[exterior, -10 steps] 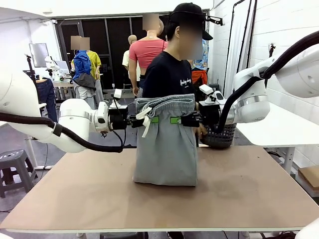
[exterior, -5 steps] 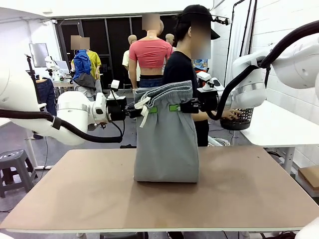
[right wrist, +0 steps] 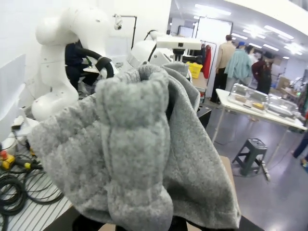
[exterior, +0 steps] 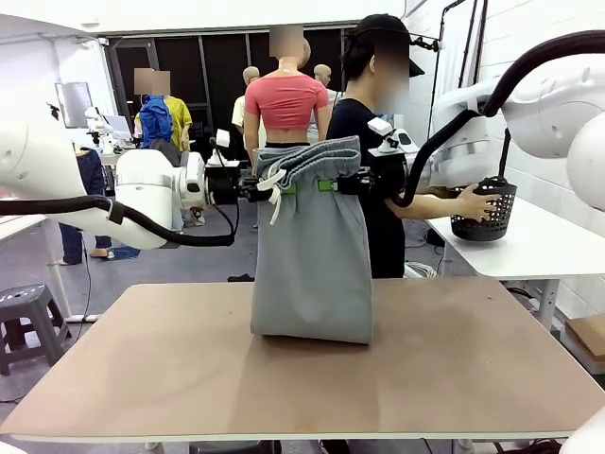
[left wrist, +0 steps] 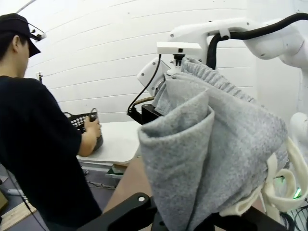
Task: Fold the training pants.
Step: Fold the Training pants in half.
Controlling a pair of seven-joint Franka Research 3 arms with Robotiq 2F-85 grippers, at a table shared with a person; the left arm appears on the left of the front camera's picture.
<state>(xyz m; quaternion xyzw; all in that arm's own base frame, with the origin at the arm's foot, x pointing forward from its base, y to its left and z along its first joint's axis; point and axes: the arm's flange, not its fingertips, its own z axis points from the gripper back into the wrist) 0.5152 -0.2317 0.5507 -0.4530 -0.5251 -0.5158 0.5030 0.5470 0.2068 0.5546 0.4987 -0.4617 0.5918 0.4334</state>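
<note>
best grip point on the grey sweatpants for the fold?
Probably the gathered waistband of the light grey jersey training pants, one corner from each side: left end effector and right end effector are shut there, and the doubled legs hang straight to the brown table.

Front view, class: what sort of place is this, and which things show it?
Probably a robotics lab or workshop. Two white arms hold grey training pants up over a plain brown table, the left gripper and right gripper shut on the waistband; a stool stands beside.
</note>
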